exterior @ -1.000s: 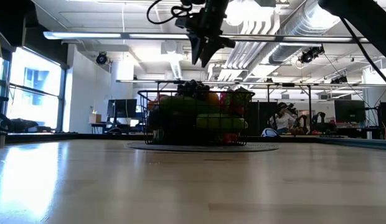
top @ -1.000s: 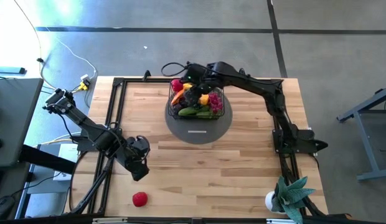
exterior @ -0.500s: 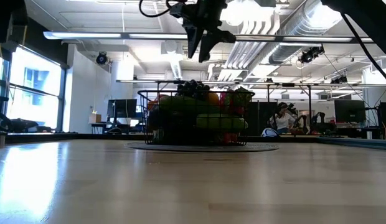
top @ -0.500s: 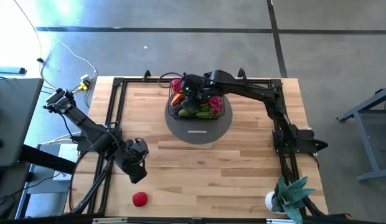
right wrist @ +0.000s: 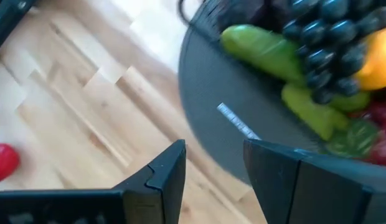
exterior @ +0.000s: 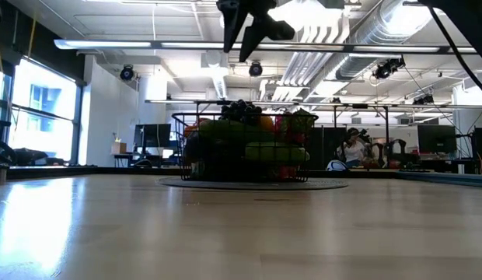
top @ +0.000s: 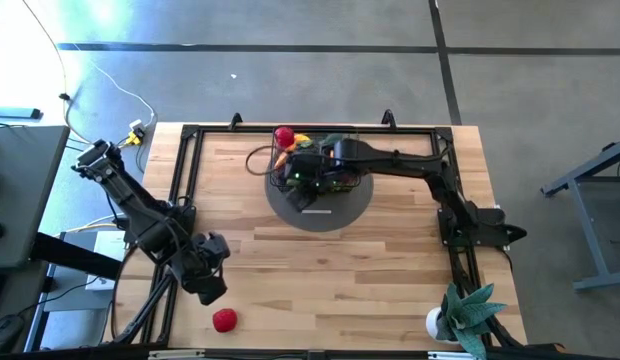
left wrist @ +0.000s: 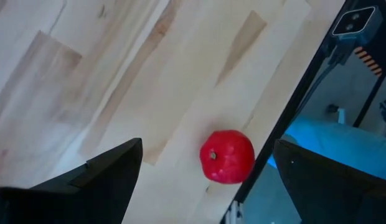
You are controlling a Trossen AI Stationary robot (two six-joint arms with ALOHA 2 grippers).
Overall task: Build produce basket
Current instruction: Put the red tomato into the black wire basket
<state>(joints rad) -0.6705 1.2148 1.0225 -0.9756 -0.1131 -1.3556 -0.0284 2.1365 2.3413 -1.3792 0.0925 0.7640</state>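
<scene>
your last loose piece is the small round red toy tomato (top: 224, 319), lying alone on the pale wooden table (top: 390, 290) near its front edge, well apart from the black wire-mesh basket (top: 282, 180). judge it light, hard and smooth, so it will likely roll or squirt out if pinched off-centre; take it across its widest middle, fingers square to either side. your left gripper (left wrist: 202, 180) hangs above and just beside it with fingers spread wide and nothing between them. the basket sits on the round grey disc (top: 320, 210) at the table's far middle, already heaped: dark grapes (right wrist: 324, 37), a green cucumber (right wrist: 261, 46), an orange fruit (right wrist: 376, 65) and red pieces show. your right gripper (right wrist: 215, 171) hovers over the basket's front rim, fingers narrowly parted and empty.
</scene>
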